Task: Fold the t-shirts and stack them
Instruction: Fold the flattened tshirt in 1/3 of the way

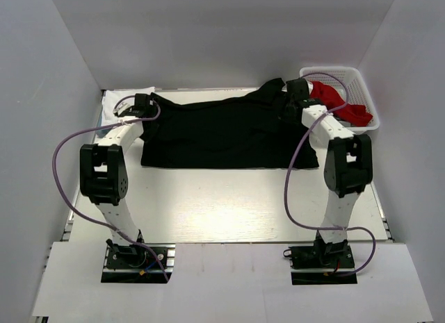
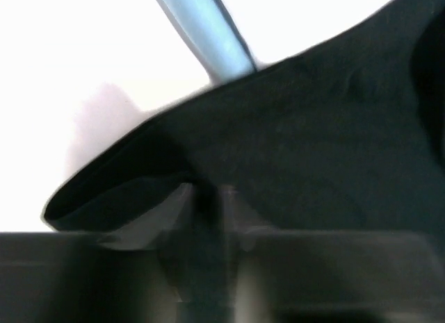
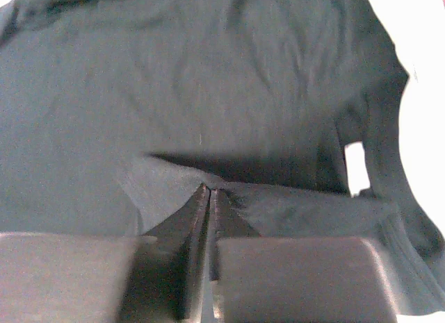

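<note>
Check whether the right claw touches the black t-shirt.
Touching. The right wrist view shows the right claw shut on a pinched fold of the black t-shirt.

Matt creased cloth: black t-shirt (image 1: 222, 132); white plastic mesh: basket (image 1: 366, 97); glossy: table (image 1: 222, 205).

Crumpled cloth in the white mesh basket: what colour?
Red crumpled cloth; top external view shows it best.

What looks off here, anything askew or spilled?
Nothing is spilled or damaged. The black t-shirt lies crooked: its right end is bunched up toward the basket, where the right hand pinches it, and the rest lies flatter. A red cloth sits heaped in the basket.
</note>
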### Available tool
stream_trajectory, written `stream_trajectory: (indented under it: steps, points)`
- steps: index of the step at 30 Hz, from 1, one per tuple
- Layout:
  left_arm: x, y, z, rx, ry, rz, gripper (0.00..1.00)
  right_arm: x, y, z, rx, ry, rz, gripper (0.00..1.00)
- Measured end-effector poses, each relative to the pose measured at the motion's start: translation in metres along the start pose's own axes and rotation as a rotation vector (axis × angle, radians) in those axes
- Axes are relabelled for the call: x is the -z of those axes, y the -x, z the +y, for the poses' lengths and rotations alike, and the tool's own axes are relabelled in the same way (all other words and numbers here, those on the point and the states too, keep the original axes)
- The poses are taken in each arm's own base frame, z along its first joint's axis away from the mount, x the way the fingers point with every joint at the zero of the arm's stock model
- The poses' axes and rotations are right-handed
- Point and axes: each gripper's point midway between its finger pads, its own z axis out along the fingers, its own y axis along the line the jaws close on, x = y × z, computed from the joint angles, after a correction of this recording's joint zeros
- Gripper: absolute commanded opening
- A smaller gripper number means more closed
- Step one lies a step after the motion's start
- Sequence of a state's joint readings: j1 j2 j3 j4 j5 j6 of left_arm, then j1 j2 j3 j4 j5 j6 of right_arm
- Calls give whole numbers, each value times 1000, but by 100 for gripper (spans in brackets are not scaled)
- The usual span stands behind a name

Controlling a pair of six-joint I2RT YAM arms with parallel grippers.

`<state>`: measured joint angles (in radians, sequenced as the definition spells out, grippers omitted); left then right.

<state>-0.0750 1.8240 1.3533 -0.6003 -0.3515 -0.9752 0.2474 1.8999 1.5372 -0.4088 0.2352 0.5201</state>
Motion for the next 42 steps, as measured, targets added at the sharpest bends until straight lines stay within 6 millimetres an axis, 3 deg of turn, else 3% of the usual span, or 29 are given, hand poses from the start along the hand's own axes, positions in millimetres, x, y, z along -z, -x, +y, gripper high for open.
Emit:
stream_trajectory:
  steps: [1, 2, 3, 5, 7, 10, 11, 15, 18, 24, 29, 32, 33, 34, 36, 42]
  points:
    - [-4, 1, -2, -1, 8, -1, 82, -10, 4, -1, -2, -1, -2, 23]
    - [-7, 3, -3, 2, 14, -2, 97, -21, 9, -1, 0, 4, -2, 47]
    - [-9, 4, -5, 8, 19, -2, 100, -31, 12, -2, 2, 10, 2, 55]
    - [-9, 9, -10, 17, 14, -7, 100, -43, 19, 3, 14, 48, 15, 68]
    - [-5, 14, -15, 21, 1, -17, 100, -47, 23, 5, 28, 83, 18, 70]
    - [6, 19, -18, 13, -31, -29, 100, -36, 20, 13, 53, 144, 17, 80]
    - [12, 20, -19, 11, -48, -32, 100, -27, 14, 14, 62, 160, 22, 88]
    - [41, 10, -20, -12, -176, -13, 100, 18, -12, 14, 86, 223, 36, 90]
    - [57, -4, -23, -38, -275, 24, 100, 39, -32, 16, 98, 266, 52, 90]
    - [47, -45, -26, -117, -341, 146, 100, 23, -68, 2, 94, 229, 142, 90]
    - [36, -70, -19, -166, -326, 211, 100, -4, -84, -9, 85, 175, 197, 76]
    - [30, -76, -14, -180, -307, 224, 100, -20, -84, -6, 82, 163, 209, 62]
    - [28, -77, -12, -183, -299, 227, 100, -24, -82, -5, 79, 161, 207, 53]
    - [24, -79, -10, -188, -288, 232, 100, -28, -80, -4, 79, 160, 207, 21]
    - [17, -85, -5, -196, -260, 249, 100, -33, -77, -3, 79, 150, 197, 1]
    - [1, -95, 6, -212, -200, 276, 100, -37, -52, -6, 69, 96, 120, 0]
